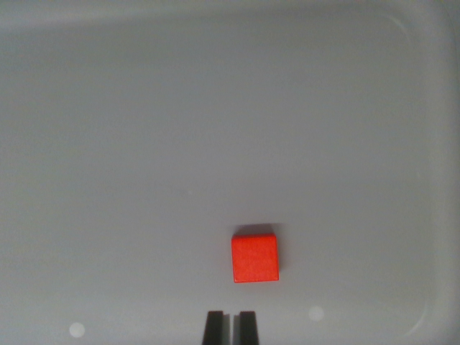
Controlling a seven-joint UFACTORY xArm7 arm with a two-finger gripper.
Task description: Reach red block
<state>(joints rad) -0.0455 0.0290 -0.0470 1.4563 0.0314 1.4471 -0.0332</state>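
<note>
A small red block (254,258) lies flat on the pale grey floor of a tray, a little right of centre in the lower part of the wrist view. My gripper (230,327) shows as two dark fingertips at the bottom edge, just below the block and slightly to its left. The fingertips stand close together with only a thin gap, and nothing is between them. A short stretch of bare floor separates them from the block.
The grey tray (431,144) has a raised rim with a rounded corner along the top and right of the wrist view. Two faint light spots (77,330) sit on the floor near the bottom edge.
</note>
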